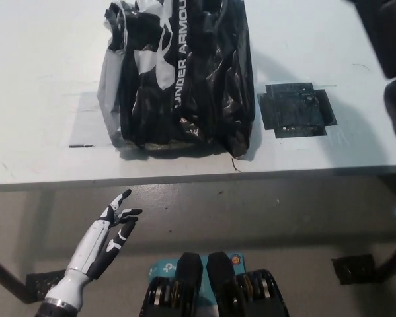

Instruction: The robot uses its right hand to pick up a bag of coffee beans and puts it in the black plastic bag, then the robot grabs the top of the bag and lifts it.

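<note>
White and idle, the left hand [108,232] hangs low at the lower left of the head view, below the table edge and over the grey floor, its fingers spread and holding nothing. Of the black right arm [391,39] only a stretch shows along the right edge, running up out of the top corner; its hand is out of view, so whether it grips anything cannot be told. On the white table [39,79] the black plastic bag [181,79] stands stretched tall, its top cut off by the upper edge of the view, white lettering running down its front and its lower end touching the tabletop near the front edge. Just beside it to the right lies a black square patch [295,109], flat on the table, apart from the bag.
</note>
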Action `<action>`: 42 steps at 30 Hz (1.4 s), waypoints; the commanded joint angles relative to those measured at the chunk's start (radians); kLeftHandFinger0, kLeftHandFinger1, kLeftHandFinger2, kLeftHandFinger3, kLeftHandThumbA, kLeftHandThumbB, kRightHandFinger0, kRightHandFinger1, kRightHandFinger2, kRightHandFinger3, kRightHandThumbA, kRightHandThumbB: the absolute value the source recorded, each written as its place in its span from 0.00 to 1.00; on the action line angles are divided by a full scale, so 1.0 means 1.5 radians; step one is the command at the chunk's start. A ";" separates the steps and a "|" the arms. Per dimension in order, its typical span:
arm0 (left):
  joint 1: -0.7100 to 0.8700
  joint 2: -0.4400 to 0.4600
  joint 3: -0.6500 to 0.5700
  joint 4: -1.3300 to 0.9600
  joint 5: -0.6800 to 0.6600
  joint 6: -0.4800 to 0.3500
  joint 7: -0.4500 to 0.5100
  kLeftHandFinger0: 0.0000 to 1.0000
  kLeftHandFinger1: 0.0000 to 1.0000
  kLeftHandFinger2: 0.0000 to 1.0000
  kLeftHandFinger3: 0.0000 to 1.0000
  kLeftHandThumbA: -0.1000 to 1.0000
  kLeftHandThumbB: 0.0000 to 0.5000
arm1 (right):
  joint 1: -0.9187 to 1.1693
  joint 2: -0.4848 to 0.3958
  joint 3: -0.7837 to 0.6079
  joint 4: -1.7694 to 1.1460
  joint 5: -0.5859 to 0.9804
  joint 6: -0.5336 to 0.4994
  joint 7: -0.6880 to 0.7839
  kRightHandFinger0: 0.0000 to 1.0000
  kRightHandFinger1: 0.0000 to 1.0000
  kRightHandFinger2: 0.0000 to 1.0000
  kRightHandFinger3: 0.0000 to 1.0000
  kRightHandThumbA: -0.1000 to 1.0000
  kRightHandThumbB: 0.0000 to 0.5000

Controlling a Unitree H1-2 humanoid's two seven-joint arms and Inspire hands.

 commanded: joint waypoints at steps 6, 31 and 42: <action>0.003 0.003 0.001 -0.006 -0.005 -0.027 0.008 0.84 0.73 0.75 1.00 1.00 0.27 | -0.032 -0.079 -0.063 -0.142 0.039 0.030 0.032 1.00 1.00 1.00 1.00 1.00 0.89; -0.119 0.013 0.051 0.022 -0.091 0.003 -0.004 1.00 1.00 1.00 1.00 1.00 0.43 | 0.804 -0.283 -0.426 -1.233 0.423 0.030 -0.159 1.00 1.00 1.00 1.00 1.00 0.86; -0.037 0.015 0.051 -0.002 -0.093 -0.005 -0.005 1.00 1.00 1.00 1.00 1.00 0.37 | 1.106 -0.012 -0.276 -1.234 0.224 -0.182 -0.143 1.00 1.00 1.00 1.00 1.00 0.94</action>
